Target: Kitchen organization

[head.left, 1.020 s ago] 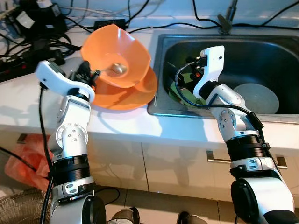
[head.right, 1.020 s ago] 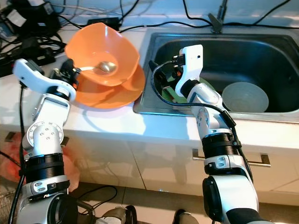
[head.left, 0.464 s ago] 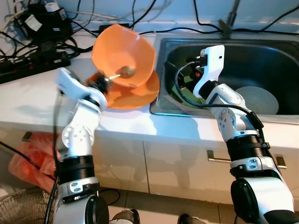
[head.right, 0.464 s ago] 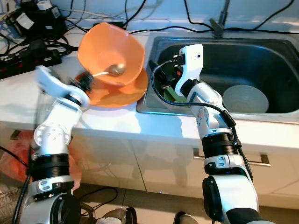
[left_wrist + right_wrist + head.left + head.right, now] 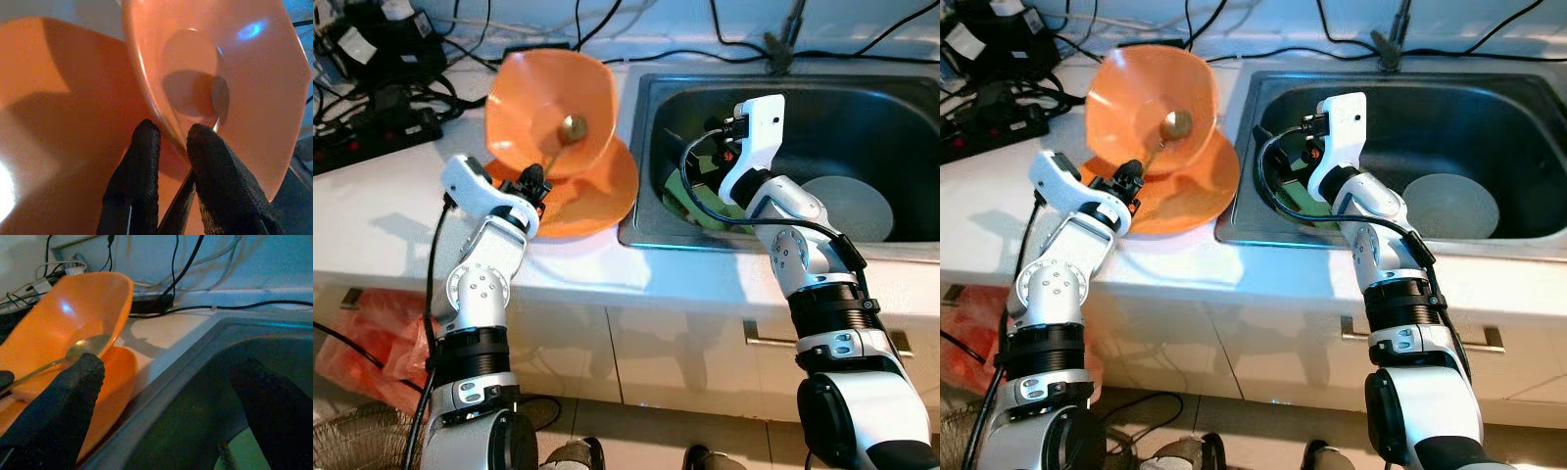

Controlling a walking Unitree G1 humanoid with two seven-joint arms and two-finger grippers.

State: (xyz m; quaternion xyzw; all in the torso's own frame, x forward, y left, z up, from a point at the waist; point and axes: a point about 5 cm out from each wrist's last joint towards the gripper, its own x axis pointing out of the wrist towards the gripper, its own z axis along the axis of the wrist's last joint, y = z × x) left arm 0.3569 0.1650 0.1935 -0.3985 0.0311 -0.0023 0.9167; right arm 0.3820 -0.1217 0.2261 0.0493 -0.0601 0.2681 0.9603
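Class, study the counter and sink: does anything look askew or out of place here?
Yes. The upper orange bowl is tipped steeply on its side over the lower bowl, not nested in it. The left gripper pinches its rim along with a spoon handle. Cables also clutter the counter behind.

Counter (image 5: 382, 211) at left of frame, sink (image 5: 862, 108) at right. Tilted bowl (image 5: 553, 103) with spoon (image 5: 570, 127) inside, resting on plate (image 5: 592, 191) just left of sink. Cables (image 5: 382, 88) upper left; dish (image 5: 847, 208) in sink, right
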